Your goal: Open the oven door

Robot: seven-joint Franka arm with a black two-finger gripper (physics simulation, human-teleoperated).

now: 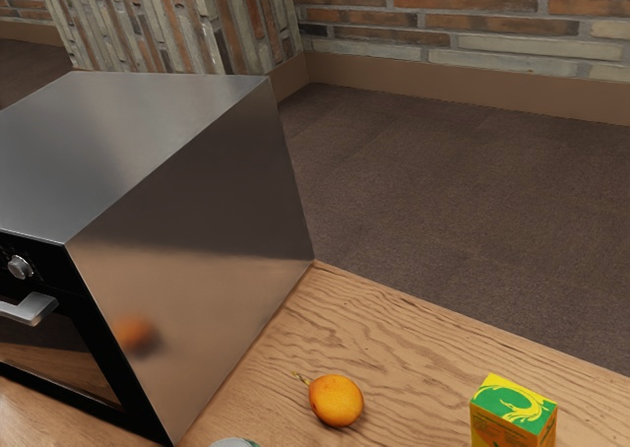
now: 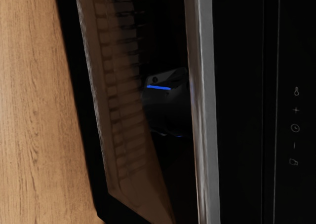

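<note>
The grey-brown floor (image 1: 472,201) is seen behind the table, and it is bordered by the brick wall (image 1: 492,29). By the wooden table (image 1: 389,353) a metal oven (image 1: 128,142) is carried, at the exterior view's left, with its black front turned toward the lower left. The oven door (image 2: 91,130), the thing to be opened, is found on this front; it is shut, lying flush with the body. Above its dark window the control panel (image 2: 242,105) is placed. Across the door, near this panel, the long metal handle (image 2: 206,105) is fixed. Whether the gripper is spread or pressed together cannot be told, nor whether anything is pinched by it. In the window, beside the handle, a dark reflection (image 2: 167,110) with a thin blue line is seen. Toward the exterior view's right, a yellow and green drink carton (image 1: 514,413) is cut by the lower edge. Between carton and oven an orange fruit (image 1: 337,401) with a short stem is laid. On the panel a round knob (image 1: 20,267) is mounted, and small pale symbols (image 2: 295,128) are printed.
</note>
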